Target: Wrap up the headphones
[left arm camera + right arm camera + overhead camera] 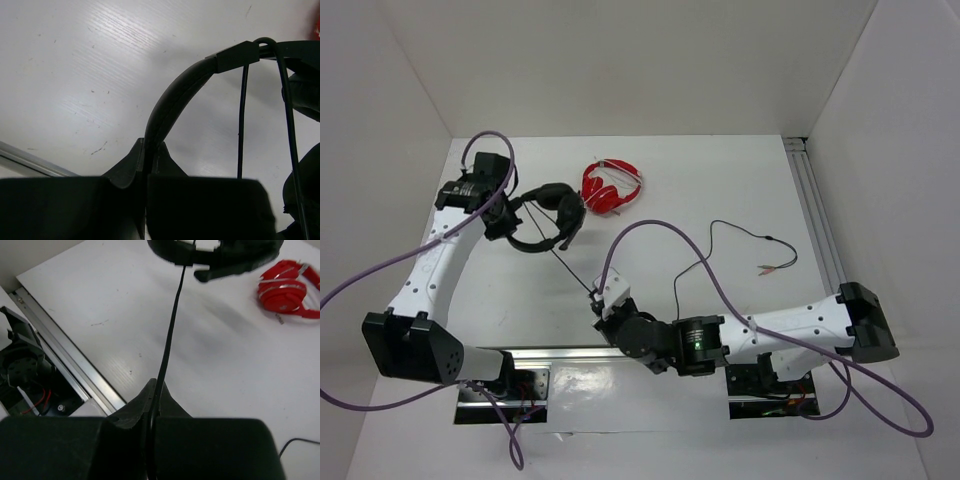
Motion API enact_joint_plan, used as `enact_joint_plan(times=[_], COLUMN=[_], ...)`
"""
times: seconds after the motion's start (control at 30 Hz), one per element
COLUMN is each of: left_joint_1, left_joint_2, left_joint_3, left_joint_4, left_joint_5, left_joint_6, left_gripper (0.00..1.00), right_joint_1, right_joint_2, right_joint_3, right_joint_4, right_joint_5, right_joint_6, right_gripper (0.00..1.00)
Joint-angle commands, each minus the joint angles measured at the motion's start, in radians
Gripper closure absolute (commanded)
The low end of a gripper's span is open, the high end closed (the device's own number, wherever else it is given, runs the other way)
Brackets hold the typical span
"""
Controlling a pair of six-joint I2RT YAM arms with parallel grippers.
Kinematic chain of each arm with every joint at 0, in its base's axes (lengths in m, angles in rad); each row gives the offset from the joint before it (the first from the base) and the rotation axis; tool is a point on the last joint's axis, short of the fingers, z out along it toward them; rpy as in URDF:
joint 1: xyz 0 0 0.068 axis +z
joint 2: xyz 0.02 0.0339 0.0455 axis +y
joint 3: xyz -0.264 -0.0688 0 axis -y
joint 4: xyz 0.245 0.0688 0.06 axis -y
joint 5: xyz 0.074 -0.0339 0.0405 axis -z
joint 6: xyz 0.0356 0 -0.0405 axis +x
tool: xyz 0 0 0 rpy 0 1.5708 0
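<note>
The left pincer (pixel 147 162) is clenched on the thin curved headband of the black over-ear headphones (pixel 548 212), which sit toward the far left of the white surface (pixel 720 180) — near a smaller pair of red headphones (pixel 612 187). The right pincer (pixel 152 402) is closed tight on the long thin black cable (pixel 170 325), stretched straight from the headset to its fingers — the cable's loose end lies curved on the surface to the right, plugs at its tip.

headphones (pixel 172 102): earcups (pixel 305 95) cropped at right edge
</note>
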Motion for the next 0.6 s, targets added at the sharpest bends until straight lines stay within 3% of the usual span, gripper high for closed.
enact_joint_plan(times=[0.0,0.27,0.43,0.57], left_joint_1=[-0.033,-0.243,-0.361,-0.477], left_joint_2=[-0.040,-0.017,-0.083,-0.152], left_joint_3=[-0.030,-0.140,-0.214,-0.237], left_joint_4=[0.137,0.160,0.151,0.131], left_joint_5=[-0.037,-0.061,-0.156,-0.155], left_joint_6=[0.032,0.119,0.132,0.122], left_gripper=[1.00,1.00,1.00,1.00], right_joint_1=[0.019,-0.076,-0.148,-0.238], right_joint_2=[-0.030,0.016,0.038,0.029], right_joint_3=[0.120,0.284,0.342,0.352], right_joint_4=[-0.017,-0.138,-0.218,-0.262], right_joint_5=[0.073,0.012,-0.028,-0.042], right_joint_6=[-0.109,-0.223,-0.282,-0.307], right_gripper=[1.00,1.00,1.00,1.00])
